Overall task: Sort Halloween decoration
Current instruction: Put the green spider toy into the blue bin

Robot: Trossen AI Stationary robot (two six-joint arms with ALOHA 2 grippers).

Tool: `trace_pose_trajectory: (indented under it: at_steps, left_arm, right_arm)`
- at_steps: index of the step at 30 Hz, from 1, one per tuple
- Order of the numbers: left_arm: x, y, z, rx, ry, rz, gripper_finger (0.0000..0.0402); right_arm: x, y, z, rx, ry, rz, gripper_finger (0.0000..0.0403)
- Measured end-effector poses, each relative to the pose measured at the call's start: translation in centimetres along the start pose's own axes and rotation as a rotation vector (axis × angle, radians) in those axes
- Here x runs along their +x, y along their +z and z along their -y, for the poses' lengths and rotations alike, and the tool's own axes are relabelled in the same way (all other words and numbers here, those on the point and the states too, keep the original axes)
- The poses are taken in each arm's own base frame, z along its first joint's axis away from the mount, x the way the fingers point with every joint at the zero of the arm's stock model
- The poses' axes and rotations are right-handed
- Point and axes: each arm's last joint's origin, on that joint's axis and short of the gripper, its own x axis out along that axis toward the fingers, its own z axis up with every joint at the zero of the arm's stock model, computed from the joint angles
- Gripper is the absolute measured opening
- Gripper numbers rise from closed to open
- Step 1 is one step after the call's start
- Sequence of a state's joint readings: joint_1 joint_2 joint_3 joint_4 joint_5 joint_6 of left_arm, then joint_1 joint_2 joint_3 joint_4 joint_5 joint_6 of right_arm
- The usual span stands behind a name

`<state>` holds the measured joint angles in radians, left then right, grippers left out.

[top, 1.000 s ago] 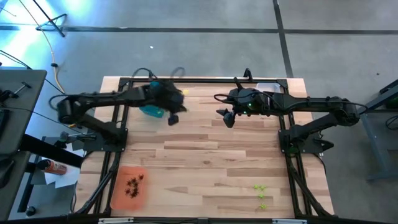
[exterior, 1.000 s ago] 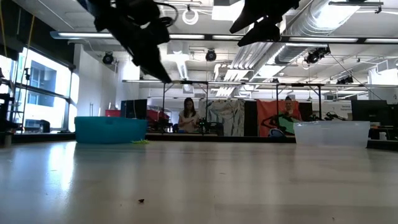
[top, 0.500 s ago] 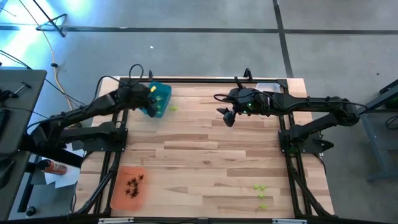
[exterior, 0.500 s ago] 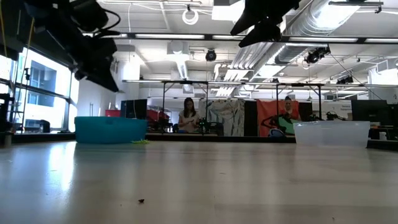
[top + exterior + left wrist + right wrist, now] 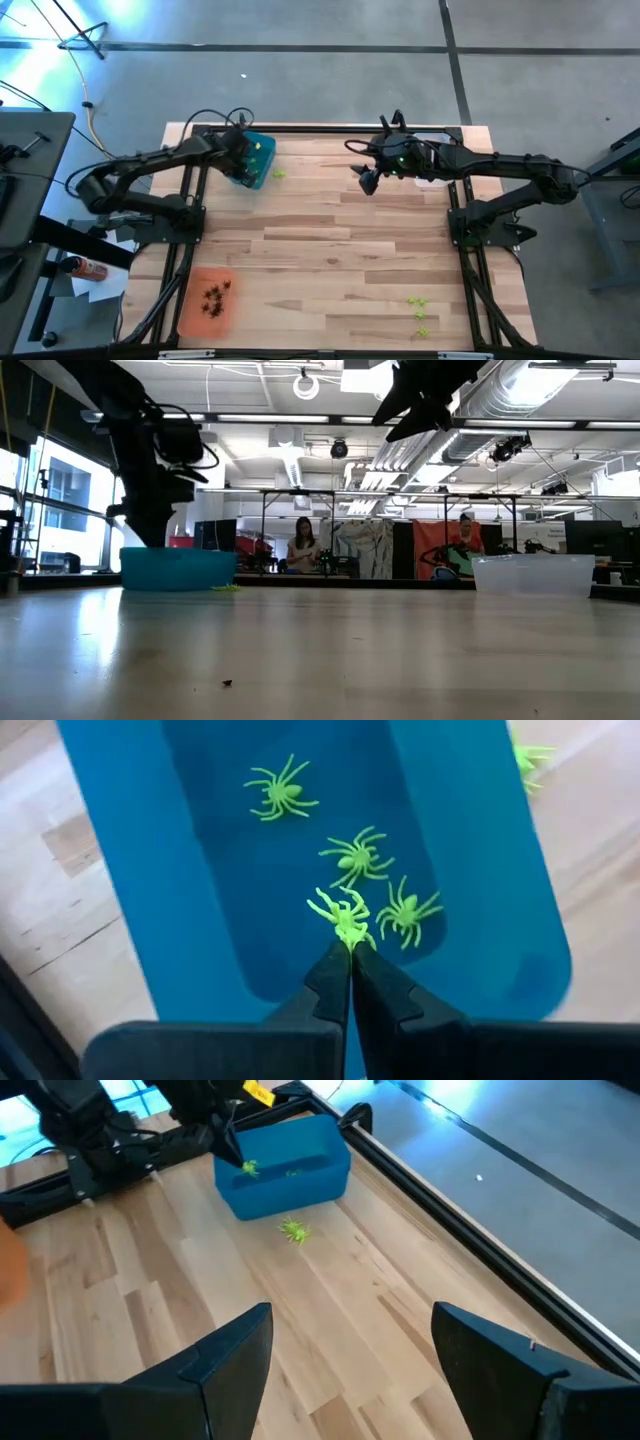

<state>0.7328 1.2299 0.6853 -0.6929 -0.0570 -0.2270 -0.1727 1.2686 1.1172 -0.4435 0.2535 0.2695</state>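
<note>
Since half a second ago the left arm has been swinging toward the table's left edge, and its left gripper (image 5: pixel 350 952) is now hanging over the teal tray (image 5: pixel 252 160) at the back left of the table. Its fingers are pinching shut on a lime green spider (image 5: pixel 343 913), holding it just above the tray floor, where three more green spiders (image 5: pixel 360 857) are lying apart from one another. Another green spider (image 5: pixel 277 174) is lying on the wood just beside the tray. A cluster of dark spiders (image 5: pixel 215 297) is sitting in the orange tray (image 5: pixel 192 312) at the front left, and a few green spiders (image 5: pixel 418 308) are resting on the table (image 5: pixel 340 250) at the front right. The right gripper (image 5: pixel 367 182) is hovering at the back centre, jaws spread wide and holding nothing, near the clear tray (image 5: pixel 533 573).
</note>
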Motion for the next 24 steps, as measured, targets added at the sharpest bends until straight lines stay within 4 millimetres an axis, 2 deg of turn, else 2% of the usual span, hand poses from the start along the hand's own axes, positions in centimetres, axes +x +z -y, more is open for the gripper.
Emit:
trace_pose_trajectory:
  at_steps: [10,24]
  left_arm:
    - [1.2,1.9,0.2,0.027,0.069,-0.035,0.0016]
    - [1.3,2.1,-0.6,-0.016,0.085,-0.057,0.0148]
  right_arm:
    - [0.0,0.0,0.2,0.005,-0.003,0.0,0.0268]
    - [0.0,0.0,0.2,0.006,-0.003,0.0,0.0268]
